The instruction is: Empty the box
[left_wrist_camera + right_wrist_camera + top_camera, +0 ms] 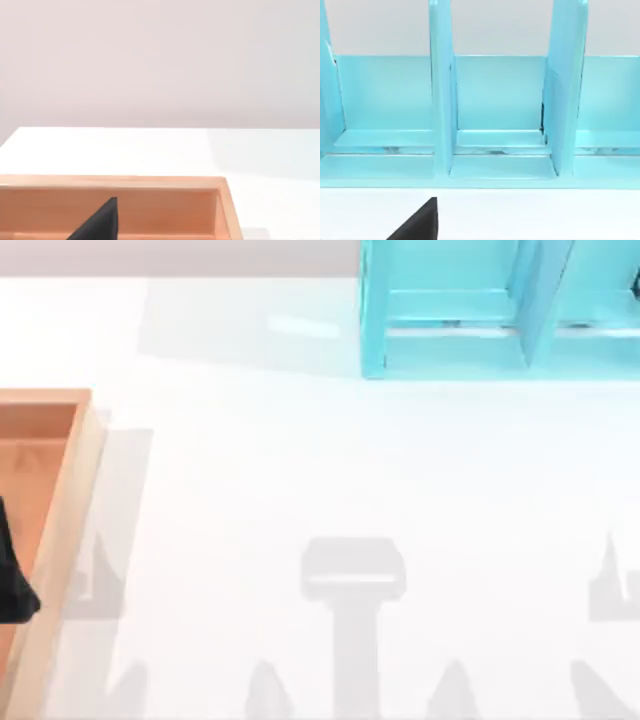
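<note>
- Wooden box sits at the table's left edge, long axis running near-to-far.
- Your left gripper hangs over its floor, nearer arm by far.
- Jaw opening: can't tell.

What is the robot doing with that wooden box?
It has not really started yet. The wooden box sits at the left edge of the white table, and a dark piece of the left arm hangs over its orange floor. The part of the box you can see has nothing in it. The right gripper faces the blue shelf at the back right of the table. Neither gripper is holding anything that can be seen.
</note>
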You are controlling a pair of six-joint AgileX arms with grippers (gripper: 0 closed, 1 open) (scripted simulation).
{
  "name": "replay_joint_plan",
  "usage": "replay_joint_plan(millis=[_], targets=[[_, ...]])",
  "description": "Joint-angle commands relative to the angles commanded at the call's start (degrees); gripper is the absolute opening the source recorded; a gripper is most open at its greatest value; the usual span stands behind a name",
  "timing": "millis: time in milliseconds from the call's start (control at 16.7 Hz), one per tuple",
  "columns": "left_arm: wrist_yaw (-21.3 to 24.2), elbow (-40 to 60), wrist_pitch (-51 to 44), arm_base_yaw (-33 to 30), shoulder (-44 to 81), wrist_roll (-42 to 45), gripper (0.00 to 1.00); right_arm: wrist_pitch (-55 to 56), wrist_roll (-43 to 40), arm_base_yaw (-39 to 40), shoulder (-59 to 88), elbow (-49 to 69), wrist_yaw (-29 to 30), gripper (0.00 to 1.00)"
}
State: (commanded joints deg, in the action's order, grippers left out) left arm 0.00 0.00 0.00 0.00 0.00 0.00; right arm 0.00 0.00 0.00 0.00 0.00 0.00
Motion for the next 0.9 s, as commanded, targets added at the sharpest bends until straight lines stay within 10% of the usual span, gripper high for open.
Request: replay_joint_plan(millis=[420,900], targets=[[-0.22,8.48,-8.33,2.84,9.24,2.86,1.0,0.0,0.0,0.0,0.0,0.0,0.0,1.0],[-0.47,38.34,-37.37,12.11,48.74,12.63,1.0,0.0,0.0,0.0,0.0,0.0,0.0,1.0]])
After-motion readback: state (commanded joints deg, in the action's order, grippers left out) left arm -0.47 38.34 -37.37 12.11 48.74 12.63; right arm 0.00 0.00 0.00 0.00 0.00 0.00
